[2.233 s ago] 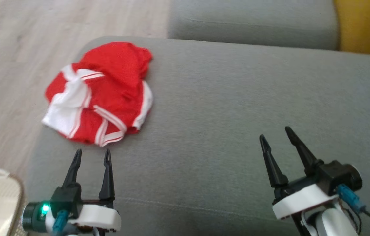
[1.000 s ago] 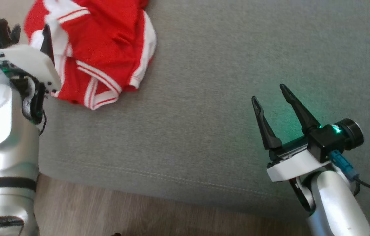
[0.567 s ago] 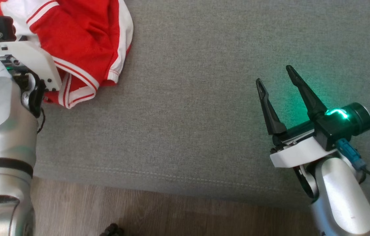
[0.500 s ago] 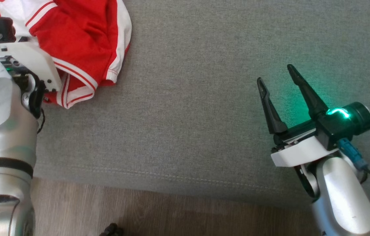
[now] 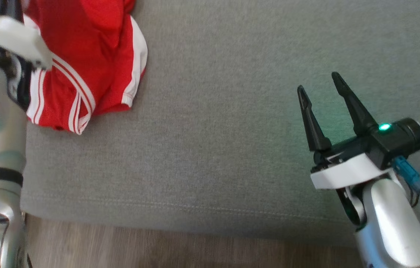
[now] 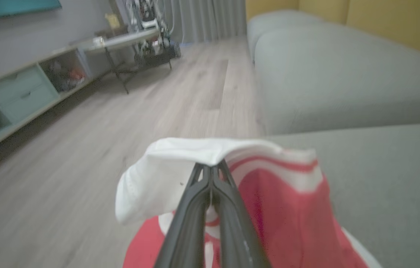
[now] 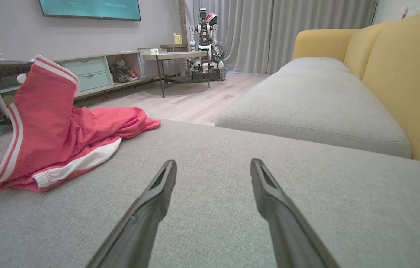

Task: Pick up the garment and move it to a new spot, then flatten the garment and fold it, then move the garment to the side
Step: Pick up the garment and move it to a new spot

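Stretching across the head view, a grey woven-fabric sofa seat (image 5: 213,111) with a stitched seam along its front edge carries the work. Pale wood-grain flooring (image 5: 195,249) shows at 6 o'clock. A red mesh sports garment with white stripes and white hem bands (image 5: 83,56) lies crumpled at the seat's 10 o'clock corner, one end lifted off the cushion. The left gripper (image 6: 210,169) has its two dark tapered fingers pinched together on a white fold of that garment. The right gripper (image 5: 318,82) is at 4 o'clock, well apart from the cloth, its fingers spread with nothing between them. Beyond the seat are a mustard-yellow padded backrest (image 7: 399,74), grey pleated curtains (image 7: 269,33), a low shelf unit with pale green drawers (image 7: 90,70) and a wall-mounted screen (image 7: 90,9).
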You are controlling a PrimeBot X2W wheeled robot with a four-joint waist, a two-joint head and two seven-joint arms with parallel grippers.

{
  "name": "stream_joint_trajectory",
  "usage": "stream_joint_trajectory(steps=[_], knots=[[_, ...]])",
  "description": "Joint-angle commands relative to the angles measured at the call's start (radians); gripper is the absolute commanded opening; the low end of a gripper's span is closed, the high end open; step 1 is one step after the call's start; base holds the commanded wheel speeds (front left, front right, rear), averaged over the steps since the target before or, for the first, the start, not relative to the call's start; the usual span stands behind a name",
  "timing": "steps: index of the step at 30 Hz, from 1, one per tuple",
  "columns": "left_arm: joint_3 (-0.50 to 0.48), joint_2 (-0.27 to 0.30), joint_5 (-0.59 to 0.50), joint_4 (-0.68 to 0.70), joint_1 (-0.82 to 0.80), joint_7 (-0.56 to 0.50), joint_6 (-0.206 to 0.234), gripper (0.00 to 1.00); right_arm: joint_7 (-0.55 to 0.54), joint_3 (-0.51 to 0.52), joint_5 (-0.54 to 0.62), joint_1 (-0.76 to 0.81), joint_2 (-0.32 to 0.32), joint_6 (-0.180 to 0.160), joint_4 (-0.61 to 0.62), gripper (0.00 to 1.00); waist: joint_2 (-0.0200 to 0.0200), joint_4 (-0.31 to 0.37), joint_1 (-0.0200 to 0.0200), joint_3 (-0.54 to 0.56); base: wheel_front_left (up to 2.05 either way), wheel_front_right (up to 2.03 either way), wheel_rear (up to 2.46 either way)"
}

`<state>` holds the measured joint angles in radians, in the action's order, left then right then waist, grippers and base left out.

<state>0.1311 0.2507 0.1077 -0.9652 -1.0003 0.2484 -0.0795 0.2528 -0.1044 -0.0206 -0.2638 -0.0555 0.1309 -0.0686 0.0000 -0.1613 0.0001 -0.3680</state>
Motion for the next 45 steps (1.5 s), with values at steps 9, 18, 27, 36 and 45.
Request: stream_joint_trajectory(steps=[9, 18, 27, 36, 45], knots=[[0.009, 0.081, -0.001, 0.392, 0.017, 0.011, -0.021, 0.0, 0.009, -0.028, -0.065, 0.065, 0.005, 0.0, 0.028, 1.0, 0.0, 0.083, -0.0001, 0.165, 0.0, 0.0, 0.0], [0.097, 0.046, 0.074, 0.675, -0.004, -0.081, -0.046, 0.0, 0.009, -0.057, -0.112, 0.077, 0.005, 0.0, 0.038, 1.0, 0.0, 0.219, -0.0001, 0.215, 0.0, 0.0, 0.0], [0.174, 0.023, 0.131, 0.831, -0.085, -0.127, -0.05, 0.0, 0.009, -0.064, -0.17, 0.054, 0.005, 0.0, 0.059, 1.0, 0.0, 0.405, -0.0001, 0.2, 0.0, 0.0, 0.0], [0.203, 0.011, 0.147, 0.849, -0.077, -0.174, -0.035, 0.0, 0.009, -0.066, -0.23, 0.049, 0.005, 0.0, 0.082, 1.0, 0.0, 0.567, -0.0001, 0.146, 0.0, 0.0, 0.0], [0.185, 0.149, 0.087, 0.714, 0.159, -0.089, 0.013, 0.0, 0.009, -0.068, -0.251, 0.035, 0.005, 0.0, 0.116, 1.0, 0.0, 0.563, -0.0001, 0.036, 0.0, 0.0, 0.0]])
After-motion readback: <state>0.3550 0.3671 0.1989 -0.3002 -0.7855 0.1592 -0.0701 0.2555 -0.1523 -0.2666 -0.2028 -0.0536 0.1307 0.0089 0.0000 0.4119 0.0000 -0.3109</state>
